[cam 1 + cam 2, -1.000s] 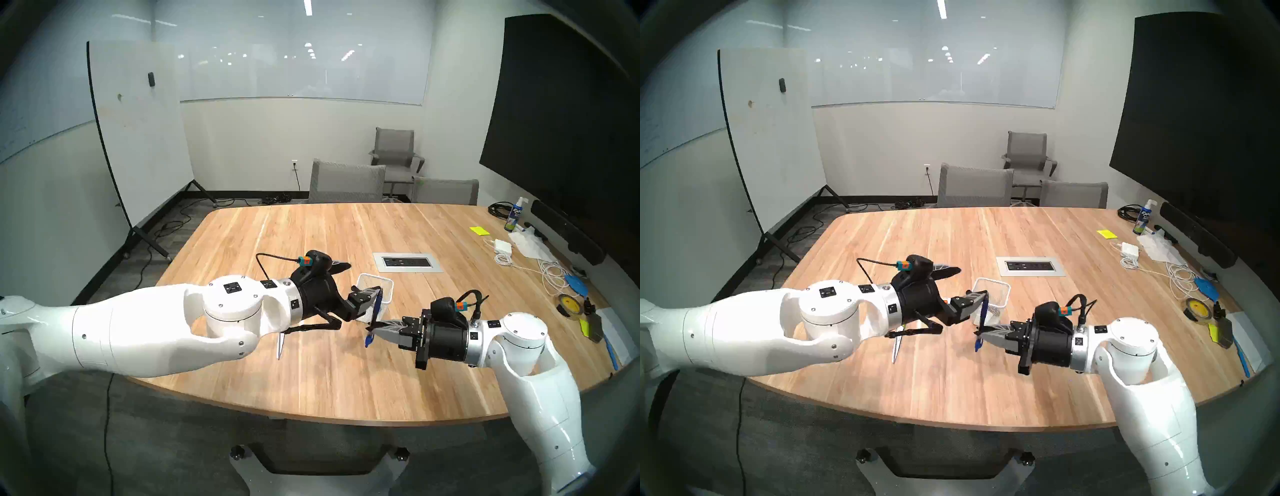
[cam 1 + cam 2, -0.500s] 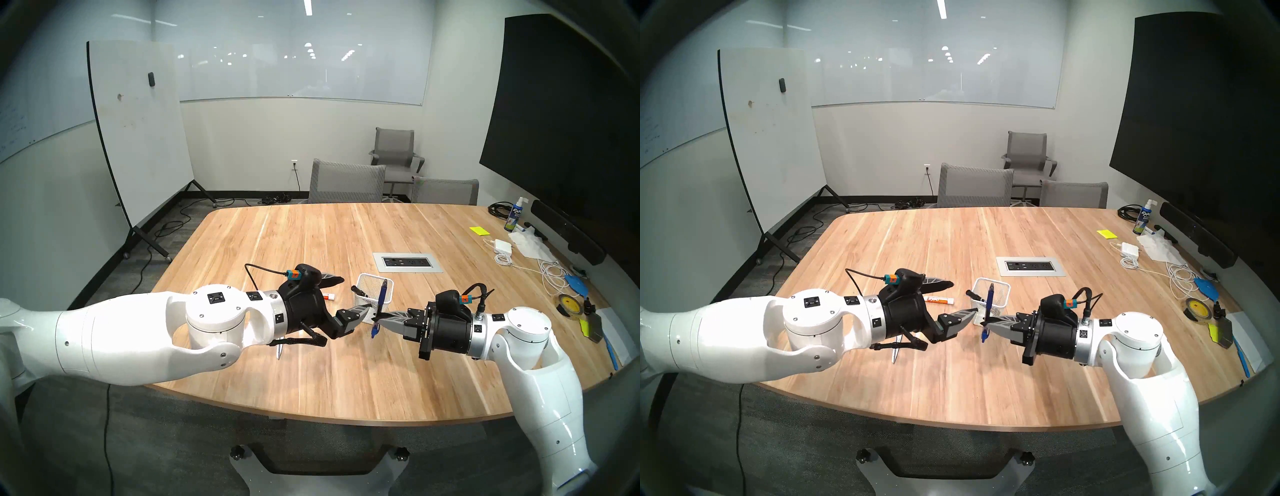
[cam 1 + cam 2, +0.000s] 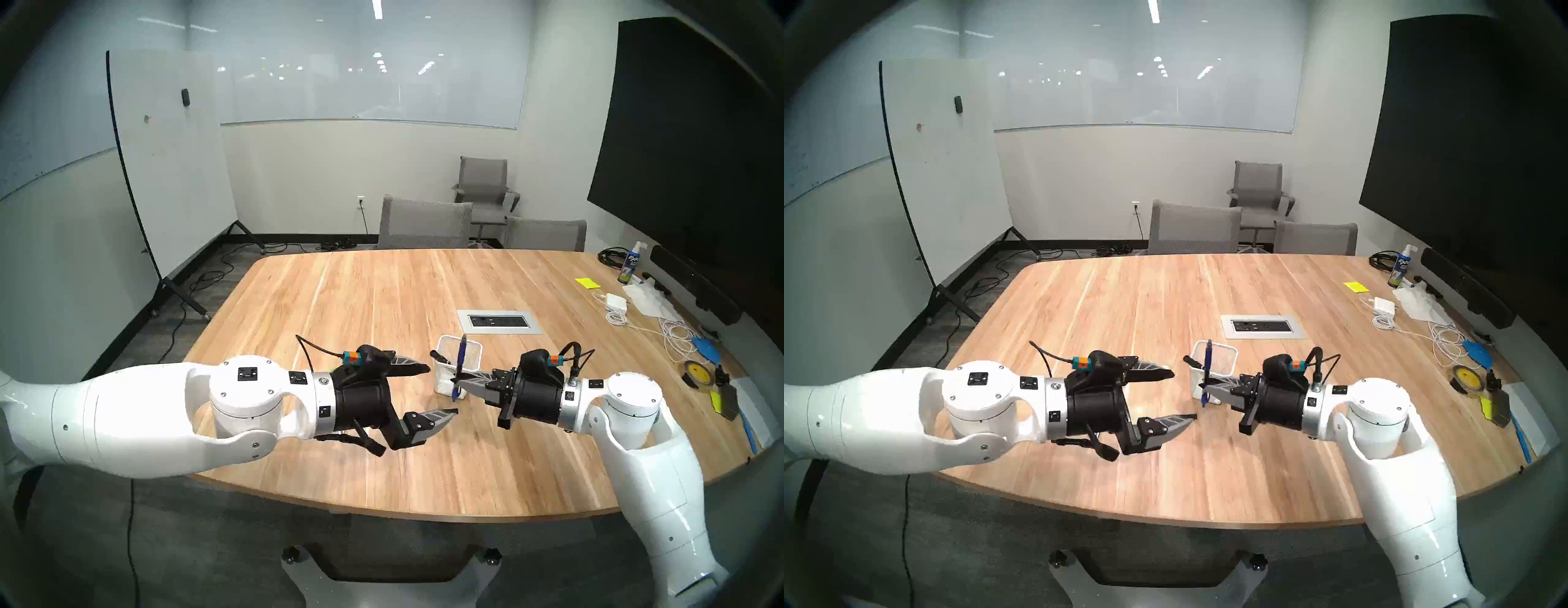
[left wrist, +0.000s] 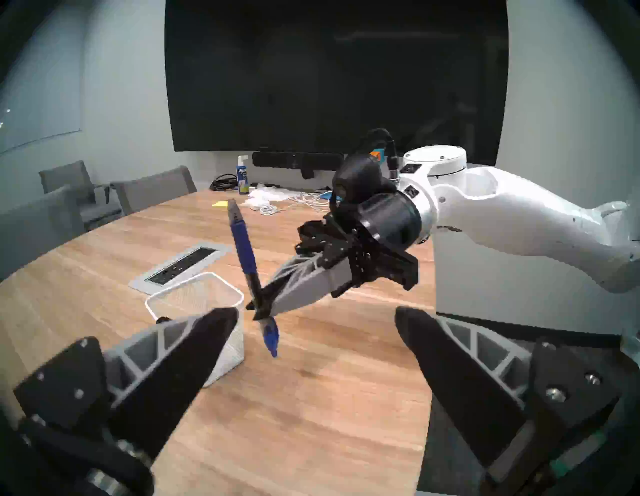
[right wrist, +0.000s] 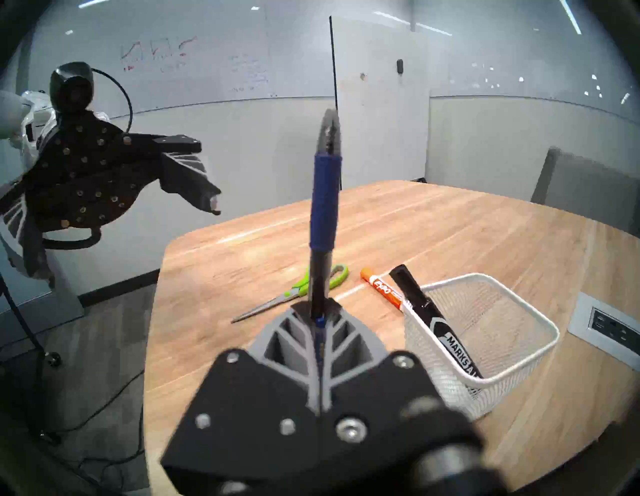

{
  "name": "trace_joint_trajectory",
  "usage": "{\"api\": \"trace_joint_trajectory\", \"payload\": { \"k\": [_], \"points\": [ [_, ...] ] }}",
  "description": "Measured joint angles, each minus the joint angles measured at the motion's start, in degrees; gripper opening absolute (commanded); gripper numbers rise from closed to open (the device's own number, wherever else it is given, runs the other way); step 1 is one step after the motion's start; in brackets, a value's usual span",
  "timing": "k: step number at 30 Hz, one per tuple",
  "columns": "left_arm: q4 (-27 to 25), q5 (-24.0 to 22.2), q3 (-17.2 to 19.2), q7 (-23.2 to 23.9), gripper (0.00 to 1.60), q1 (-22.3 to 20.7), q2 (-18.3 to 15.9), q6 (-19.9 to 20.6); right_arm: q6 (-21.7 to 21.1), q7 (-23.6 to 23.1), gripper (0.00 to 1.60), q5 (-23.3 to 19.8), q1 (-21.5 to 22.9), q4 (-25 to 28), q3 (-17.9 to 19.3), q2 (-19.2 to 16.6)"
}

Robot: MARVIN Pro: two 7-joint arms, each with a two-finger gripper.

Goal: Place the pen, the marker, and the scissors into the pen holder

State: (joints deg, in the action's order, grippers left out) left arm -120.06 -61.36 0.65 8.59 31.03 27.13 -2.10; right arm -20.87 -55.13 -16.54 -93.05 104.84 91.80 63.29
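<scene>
My right gripper (image 3: pixel 456 380) is shut on a slim blue pen (image 3: pixel 460 356), holding it nearly upright, just in front of the white mesh pen holder (image 3: pixel 471 344). The pen (image 5: pixel 323 201) rises from the closed fingertips in the right wrist view. A black marker (image 5: pixel 426 311) leans inside the pen holder (image 5: pixel 519 313), its cap over the rim. On the table beyond lie green-handled scissors (image 5: pixel 304 287) and an orange-capped marker (image 5: pixel 382 289); my left arm hides both from the head views. My left gripper (image 3: pixel 443 389) is open and empty, left of the holder.
A grey power outlet panel (image 3: pixel 499 321) is set into the table behind the holder. Cables, a charger (image 3: pixel 616 301), a yellow tape roll (image 3: pixel 698 373) and a spray bottle (image 3: pixel 630 263) crowd the right edge. Grey chairs stand at the far side.
My left arm has pulled back toward me and away from the pen, fingers still open. My right gripper has carried the pen closer to the holder, more upright.
</scene>
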Motion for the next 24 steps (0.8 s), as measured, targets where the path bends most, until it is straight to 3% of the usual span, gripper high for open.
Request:
{"api": "trace_joint_trajectory", "payload": {
  "k": [12, 24],
  "points": [
    [-1.61, 1.94, -0.82, 4.82, 1.60, 0.11, -2.83, -1.28, 0.30, 4.46, 0.00, 3.01, 2.96, -1.56, -2.52, 2.59],
    [-2.22, 2.92, -1.52, 6.08, 1.60, 0.53, -4.37, -1.96, -1.51, 6.00, 0.00, 3.22, 5.52, -2.94, -2.13, 3.36]
  ]
}}
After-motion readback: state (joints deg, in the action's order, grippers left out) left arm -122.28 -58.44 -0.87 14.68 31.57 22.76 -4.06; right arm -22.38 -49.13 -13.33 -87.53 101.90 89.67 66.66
